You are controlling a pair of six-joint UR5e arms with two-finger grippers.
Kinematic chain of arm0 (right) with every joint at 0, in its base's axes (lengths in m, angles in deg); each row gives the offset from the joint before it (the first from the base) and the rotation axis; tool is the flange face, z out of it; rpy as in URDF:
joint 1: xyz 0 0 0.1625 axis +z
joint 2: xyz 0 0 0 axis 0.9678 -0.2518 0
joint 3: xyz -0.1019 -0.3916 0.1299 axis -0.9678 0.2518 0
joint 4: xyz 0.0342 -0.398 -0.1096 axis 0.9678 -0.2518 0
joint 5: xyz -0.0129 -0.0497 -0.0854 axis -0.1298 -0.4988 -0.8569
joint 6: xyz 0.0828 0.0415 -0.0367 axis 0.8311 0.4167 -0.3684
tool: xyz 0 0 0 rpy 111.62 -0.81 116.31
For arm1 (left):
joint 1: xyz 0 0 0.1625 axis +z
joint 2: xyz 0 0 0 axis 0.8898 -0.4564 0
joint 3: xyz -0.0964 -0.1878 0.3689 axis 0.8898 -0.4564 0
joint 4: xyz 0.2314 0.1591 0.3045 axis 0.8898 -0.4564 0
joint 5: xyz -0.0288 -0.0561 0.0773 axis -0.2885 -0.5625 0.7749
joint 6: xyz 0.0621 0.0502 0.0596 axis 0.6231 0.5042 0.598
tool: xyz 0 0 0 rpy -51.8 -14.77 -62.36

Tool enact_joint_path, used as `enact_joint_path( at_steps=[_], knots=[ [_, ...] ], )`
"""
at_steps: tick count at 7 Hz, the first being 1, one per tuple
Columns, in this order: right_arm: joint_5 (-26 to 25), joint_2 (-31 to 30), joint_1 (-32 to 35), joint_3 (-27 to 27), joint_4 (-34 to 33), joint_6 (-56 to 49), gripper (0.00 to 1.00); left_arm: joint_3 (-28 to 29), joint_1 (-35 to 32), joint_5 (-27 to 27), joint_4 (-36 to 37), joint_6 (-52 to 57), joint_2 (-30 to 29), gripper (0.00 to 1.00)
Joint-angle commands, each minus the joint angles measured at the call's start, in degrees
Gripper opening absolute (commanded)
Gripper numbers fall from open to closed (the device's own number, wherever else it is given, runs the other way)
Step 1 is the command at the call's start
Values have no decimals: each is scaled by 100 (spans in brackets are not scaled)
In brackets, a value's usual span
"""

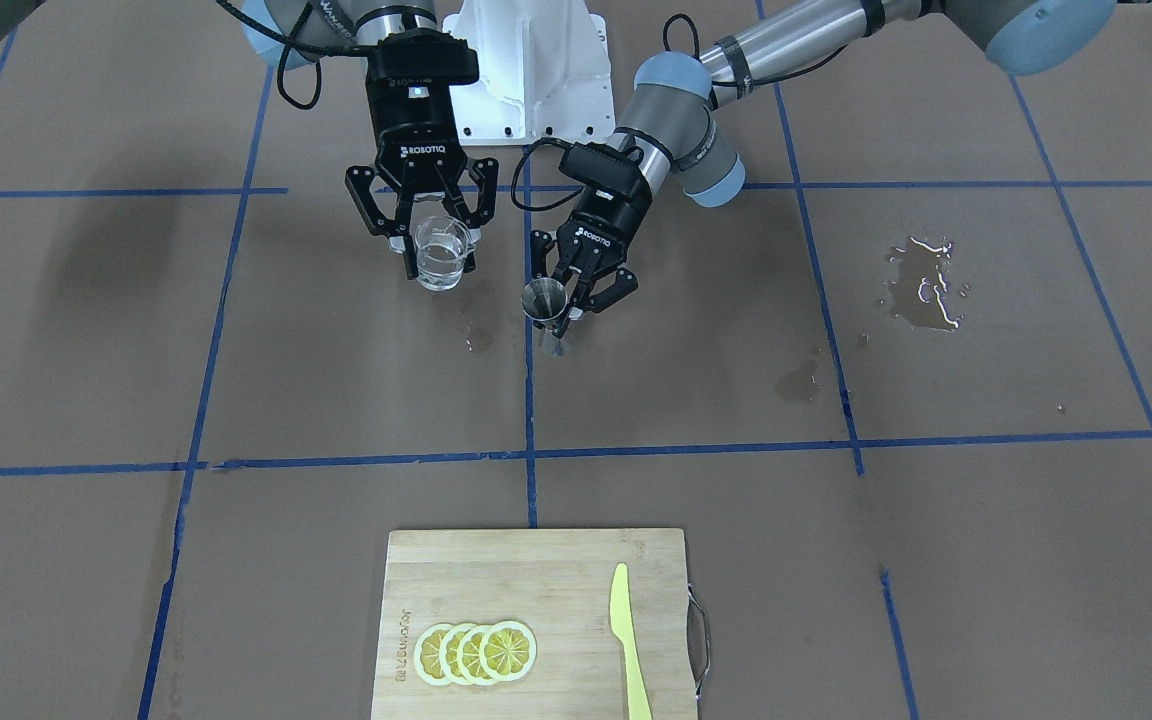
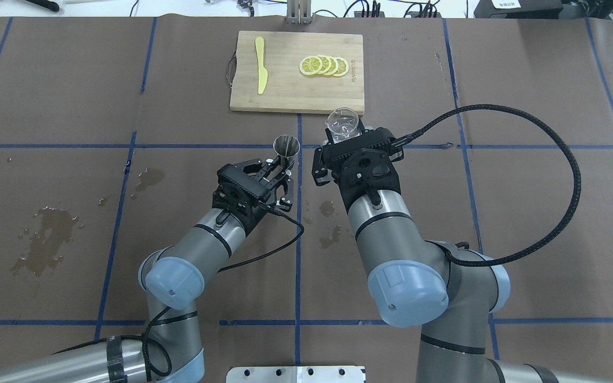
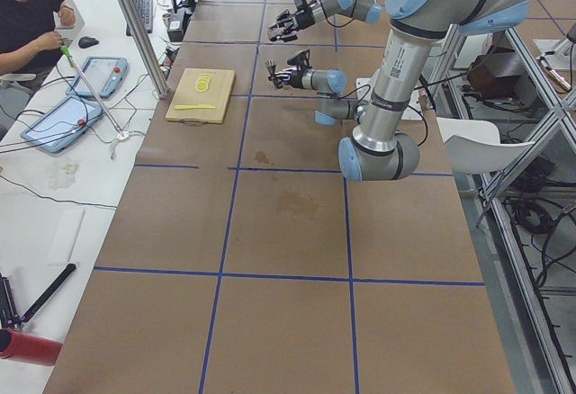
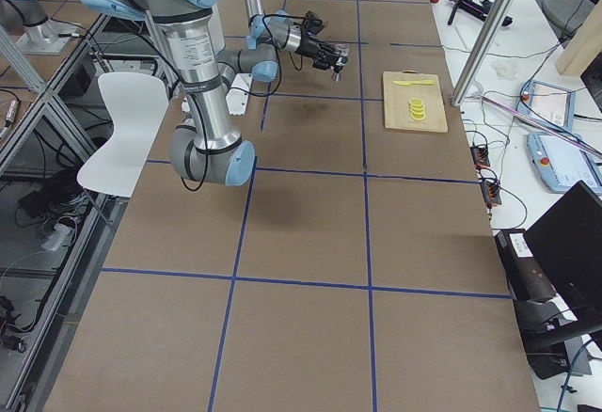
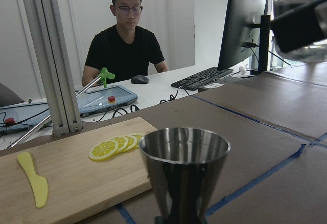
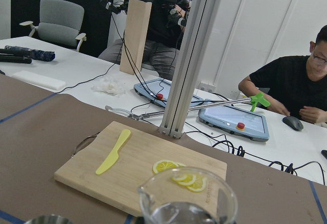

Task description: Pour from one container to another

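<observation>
With the jigger [image 5: 184, 157] pinched in the left tool [image 1: 564, 310], risks spilling on the desk [image 1: 236, 350] by tipping the glass cup [image 1: 439, 262], clamped in the right tool [image 1: 438, 243], short of that narrow mouth.

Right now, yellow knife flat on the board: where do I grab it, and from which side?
Grip the yellow knife by its handle, the narrower end pointing away from the robot. Come straight down, jaws across its width: it lies flat on the cutting board, so a side approach probably cannot get under it.
</observation>
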Motion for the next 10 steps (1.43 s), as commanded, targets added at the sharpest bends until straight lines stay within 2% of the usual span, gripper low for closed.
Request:
enact_joint_path(
  at_steps=[1,4,10],
  knots=[
    [68,8,-2,9,-16,-79,0,60,88,241,-237,-16,-16,0],
    [183,148,-2,9,-385,-238,0,201,193,523,-371,-25,-69,0],
    [236,455,-11,18,-1069,-572,0,324,211,489,-371,-24,-253,0]
  ],
)
